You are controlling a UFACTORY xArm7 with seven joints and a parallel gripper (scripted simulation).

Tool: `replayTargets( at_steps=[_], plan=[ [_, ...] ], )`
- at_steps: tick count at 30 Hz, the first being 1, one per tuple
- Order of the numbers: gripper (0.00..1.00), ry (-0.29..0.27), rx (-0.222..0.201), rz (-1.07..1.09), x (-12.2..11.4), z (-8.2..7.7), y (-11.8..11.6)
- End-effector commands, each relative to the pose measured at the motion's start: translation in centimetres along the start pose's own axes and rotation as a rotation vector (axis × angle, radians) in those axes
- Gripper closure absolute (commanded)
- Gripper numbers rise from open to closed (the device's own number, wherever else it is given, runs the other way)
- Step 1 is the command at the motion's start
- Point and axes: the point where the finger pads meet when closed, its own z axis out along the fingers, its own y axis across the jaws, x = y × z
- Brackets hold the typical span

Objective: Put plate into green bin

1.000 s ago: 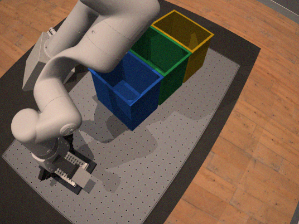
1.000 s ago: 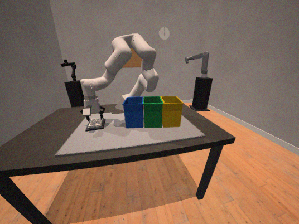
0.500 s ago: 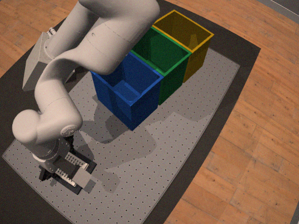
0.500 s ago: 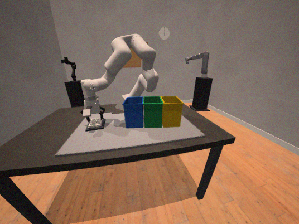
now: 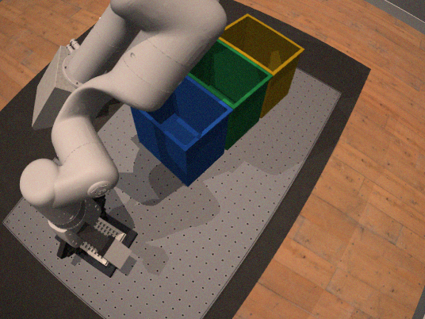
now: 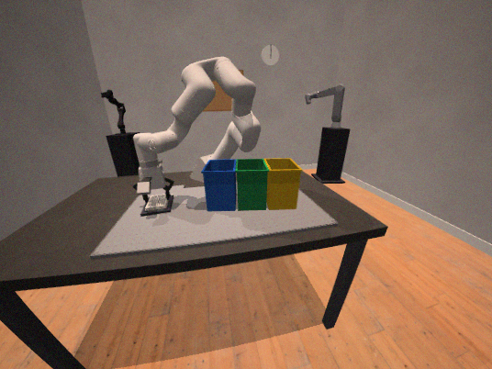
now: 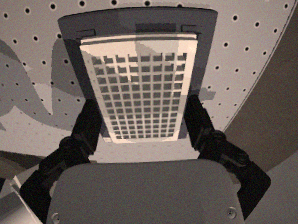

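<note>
Hovering pincer: the pincer (image 7: 141,137) hangs over the 96-well plate (image 7: 141,90), fingers spread wide apart, the plate between them.
Fingers: the two dark fingers stand one on each long side of the plate; whether they touch it cannot be told.
Plate: white, lying flat in the dark plate nest (image 7: 73,30), directly below the pincer, seen in the wrist view as a grid of wells.
Nest: it sits on the grey perforated mat (image 5: 222,222) of the dark worktop (image 6: 55,229).
Bins: blue bin (image 5: 186,131), green bin (image 5: 234,85) and yellow bin (image 5: 269,51) stand upright in a touching row, well apart from the pincer, the blue nearest it and the yellow farthest.
Green bin: between the other two, mouth open upward.
Arm: the white arm (image 5: 151,51) arches above the blue bin's near corner.
</note>
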Motion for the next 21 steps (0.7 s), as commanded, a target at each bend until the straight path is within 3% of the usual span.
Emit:
replayTargets(
  at_steps=[1, 21],
  plan=[
    [0.0, 0.001, -0.004, 0.0, 0.01, 0.09, 0.17],
    [0.0, 0.001, -0.005, 0.0, 0.01, 0.48, 0.17]
  ],
)
